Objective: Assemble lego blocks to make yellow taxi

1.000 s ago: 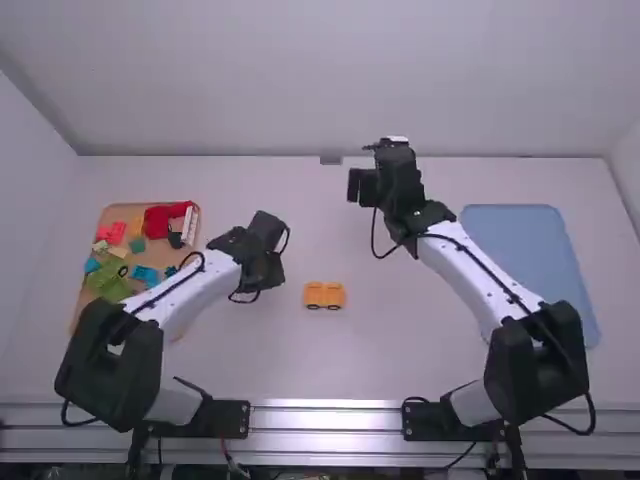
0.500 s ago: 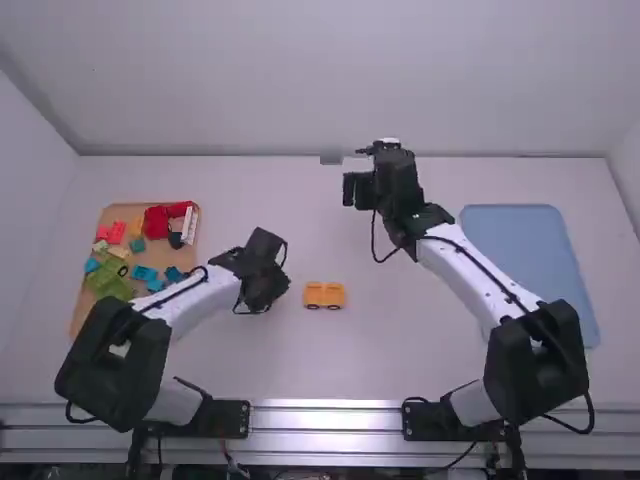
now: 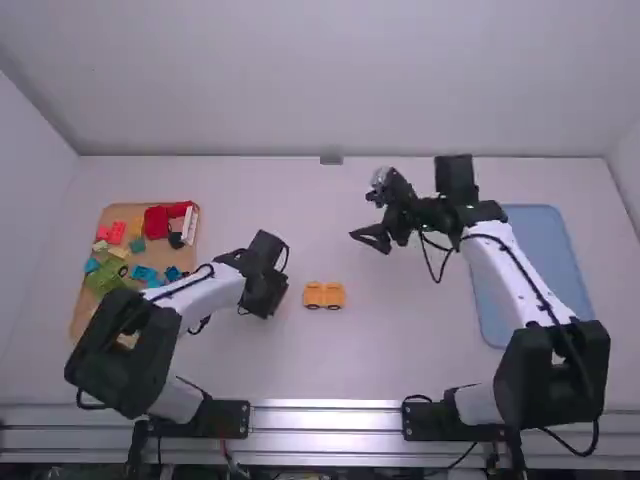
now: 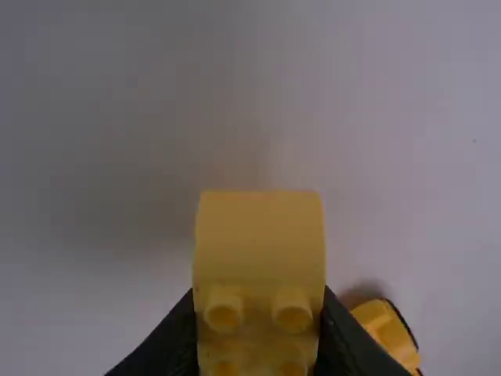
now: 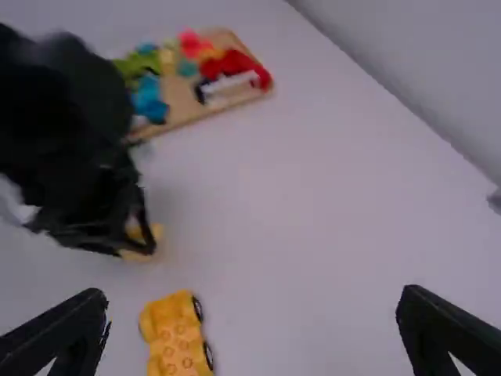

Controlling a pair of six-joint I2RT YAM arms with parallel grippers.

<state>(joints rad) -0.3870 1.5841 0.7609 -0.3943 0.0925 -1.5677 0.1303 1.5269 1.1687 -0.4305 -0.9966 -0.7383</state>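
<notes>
Smooth and pale, the surface (image 3: 400,350) carried the wheeled yellow taxi base (image 3: 324,295) around its middle, with the wooden tray (image 3: 82,314) of loose bricks towards its left edge. Beside the base, the left arm (image 3: 212,292) had its jaws clamped on a studded yellow block (image 4: 259,247), held apart from the base. Above the surface, the right arm (image 3: 497,255) held its jaws wide apart and empty. Joining this block to the base seemed a later step; the next move likely called for setting it down on the table beside the base and letting go.
</notes>
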